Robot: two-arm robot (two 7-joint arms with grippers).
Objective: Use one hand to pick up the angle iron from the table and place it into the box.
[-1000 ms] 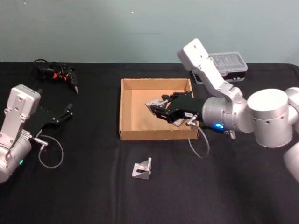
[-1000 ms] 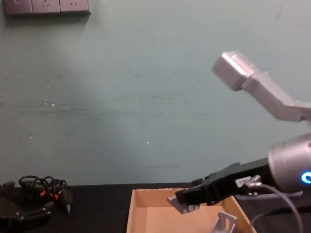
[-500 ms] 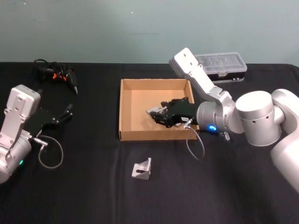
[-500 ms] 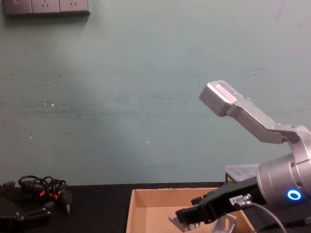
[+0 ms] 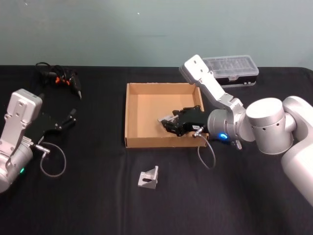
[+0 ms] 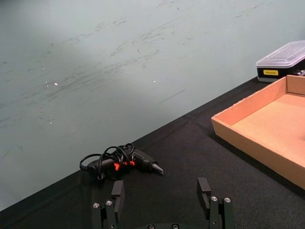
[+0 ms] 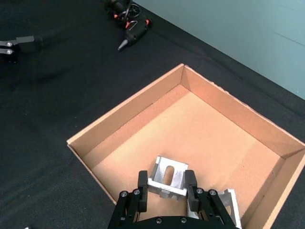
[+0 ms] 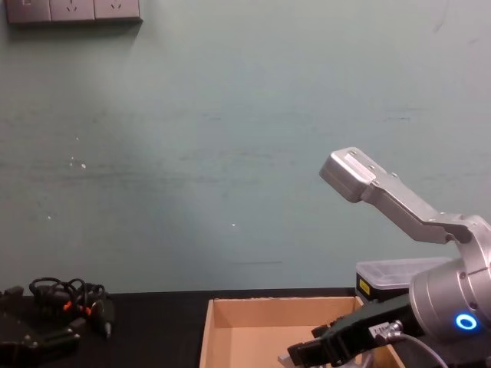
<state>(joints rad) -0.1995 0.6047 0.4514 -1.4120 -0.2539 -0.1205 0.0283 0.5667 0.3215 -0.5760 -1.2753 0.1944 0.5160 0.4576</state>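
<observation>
angle iron [image 7: 167, 172] is pinched by its two side edges between the fingers of the right hand [image 7: 166, 185], inside the box [image 5: 156, 142], low over the floor near its middle. the piece is judged to be kept low so that it can be let go without a drop or bounce, and set just beside a second angle iron [image 7: 229, 198] already lying on the box floor so that the two are not knocked together. a third angle iron [image 5: 148, 177] is left on the worktop [image 5: 88, 196] in front of the box, well apart from both hands, and is judged to be work for a later round. the left hand [image 6: 162, 205] is parked over the left of the worktop, fingers spread with nothing between them, as suits a task meant for one hand

the grip is shown best from the right wrist: the slotted face of the held piece, a finger at either side and the second piece are made out there, whereas from the head they are largely covered by the hand. from the chest the height is given instead, the hand being seen side-on, low between the box walls. whether the piece touches the floor cannot be told. from the left wrist a cable bundle [image 6: 119, 162] is taken in, untouched
</observation>
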